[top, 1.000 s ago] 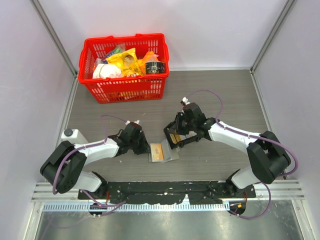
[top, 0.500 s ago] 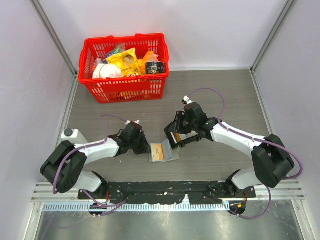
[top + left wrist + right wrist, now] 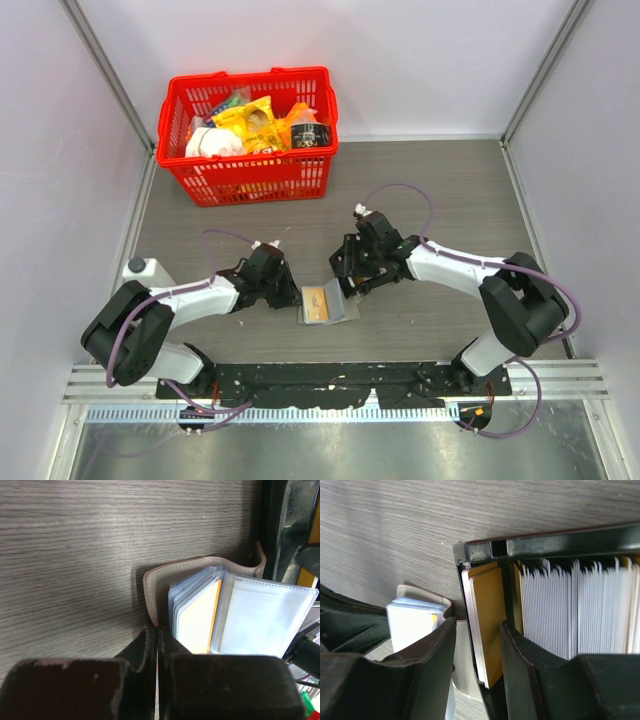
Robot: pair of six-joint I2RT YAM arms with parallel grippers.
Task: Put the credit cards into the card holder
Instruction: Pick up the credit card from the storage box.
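My left gripper [image 3: 157,647] clenched on the card holder [image 3: 152,587], my right gripper [image 3: 477,645] gapes astride a tan credit card [image 3: 489,615] in the black tray [image 3: 545,546]: next, I judge, pinch and lift

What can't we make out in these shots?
1. black tray: right arm mostly covers it in top view; right wrist view crops its right end.
2. card holder, near part: left claw blocks it in left wrist view.
3. credit cards, count: edge-on, cropped, right wrist view.
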